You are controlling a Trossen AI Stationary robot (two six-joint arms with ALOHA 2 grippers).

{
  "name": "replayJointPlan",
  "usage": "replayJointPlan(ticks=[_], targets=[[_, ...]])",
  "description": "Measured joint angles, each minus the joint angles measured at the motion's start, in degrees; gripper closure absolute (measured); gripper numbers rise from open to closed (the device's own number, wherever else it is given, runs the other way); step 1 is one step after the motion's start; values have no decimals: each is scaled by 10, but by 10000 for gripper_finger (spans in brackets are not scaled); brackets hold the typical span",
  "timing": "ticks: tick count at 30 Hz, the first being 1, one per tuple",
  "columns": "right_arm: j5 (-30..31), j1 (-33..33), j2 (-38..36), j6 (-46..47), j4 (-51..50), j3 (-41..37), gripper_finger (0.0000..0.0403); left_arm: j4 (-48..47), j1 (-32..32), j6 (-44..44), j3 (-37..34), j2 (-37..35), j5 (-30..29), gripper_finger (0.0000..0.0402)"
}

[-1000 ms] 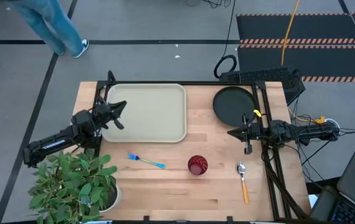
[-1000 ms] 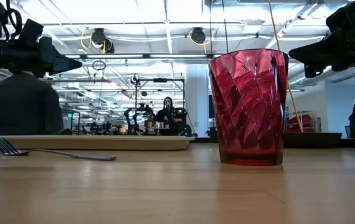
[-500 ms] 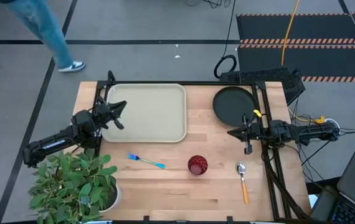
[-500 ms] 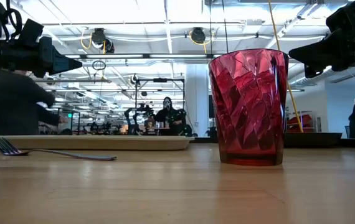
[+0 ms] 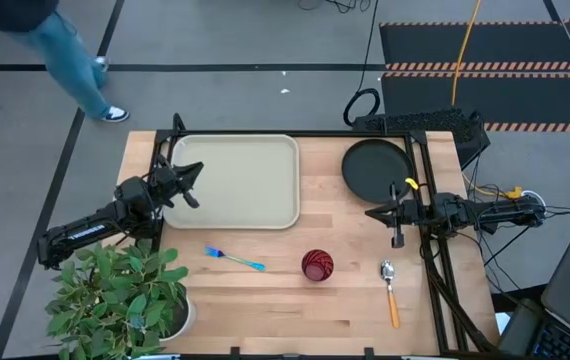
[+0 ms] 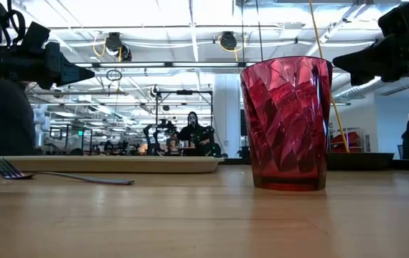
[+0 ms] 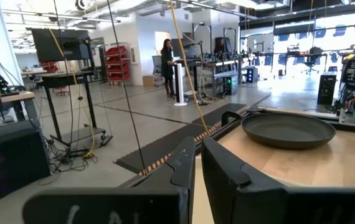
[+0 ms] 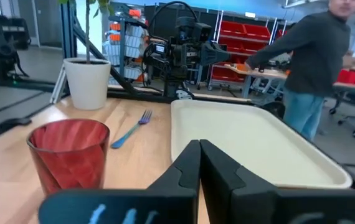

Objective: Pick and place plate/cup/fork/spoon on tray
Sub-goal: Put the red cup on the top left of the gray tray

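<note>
Both grippers are pressed together and hold nothing, up above the table.

Left gripper (image 5: 193, 183) hangs at the left edge of the big cream tray (image 5: 237, 182), upper left of the table in the high view. Right gripper (image 5: 380, 213) hangs on the right, just below the round black plate (image 5: 377, 168), which sits flat at the upper right. Small dark red cup (image 5: 316, 265) stands upright near the lower middle; its sides are shiny and bumpy. Thin blue fork (image 5: 232, 259) lies to its left. Spoon (image 5: 390, 291) with a silver bowl and orange handle lies to its right. A person (image 5: 55, 47) walks past at the upper left.
</note>
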Motion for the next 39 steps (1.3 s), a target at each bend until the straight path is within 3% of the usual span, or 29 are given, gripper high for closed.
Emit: replayJointPlan(ticks=[5, 11, 22, 29, 34, 39], targets=[[0, 0, 0, 34, 9, 0, 403, 0, 0, 0, 0, 0, 0, 369], [2, 0, 0, 129, 108, 0, 403, 8, 0, -11, 0, 0, 0, 369], [2, 0, 0, 116, 154, 0, 403, 9, -1, -308, 0, 0, 7, 369], [2, 0, 0, 105, 154, 0, 403, -16, -2, -393, 0, 2, 15, 369], [3, 0, 0, 56, 155, 0, 403, -17, -2, -405, 0, 2, 11, 369], [54, 0, 0, 57, 145, 0, 403, -10, -2, -401, 0, 2, 27, 369]])
